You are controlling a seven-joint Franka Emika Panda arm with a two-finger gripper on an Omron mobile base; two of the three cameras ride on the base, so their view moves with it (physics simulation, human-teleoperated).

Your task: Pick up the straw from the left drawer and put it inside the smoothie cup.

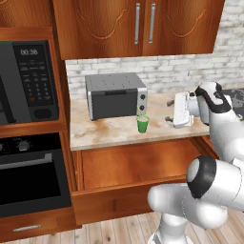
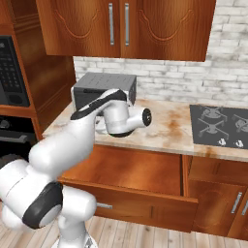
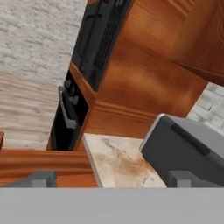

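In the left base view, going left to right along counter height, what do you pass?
Microwave → toaster oven → smoothie cup, standing on the counter just in front of the oven's right corner → the arm's white hand with the open tool.

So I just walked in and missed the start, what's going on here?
A white robot arm is working at a kitchen counter. Its gripper hangs open and empty above the counter, to the right of the green cup, which stands in front of the toaster oven. The left drawer below is pulled out. In the cup, a thin pale stick seems to rise from the rim, perhaps the straw, but it is too small to tell.
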